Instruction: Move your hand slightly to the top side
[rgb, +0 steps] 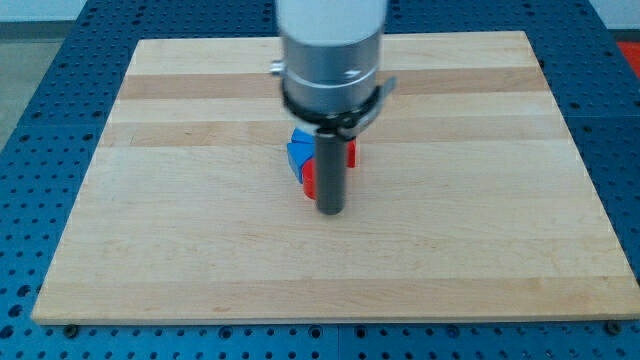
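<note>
My dark rod hangs from the silver arm at the view's top centre, and my tip (331, 210) rests on the wooden board just below a small cluster of blocks. A blue block (298, 153) sits to the left of the rod, its shape partly hidden. A red block (309, 180) lies right against the rod's left side, just above my tip. Another bit of red (351, 152) shows to the right of the rod; I cannot tell if it is a separate block. The rod hides the middle of the cluster.
The wooden board (150, 230) lies on a blue perforated table (30, 120) that shows around its edges. The arm's silver body (332, 50) covers the board's top centre.
</note>
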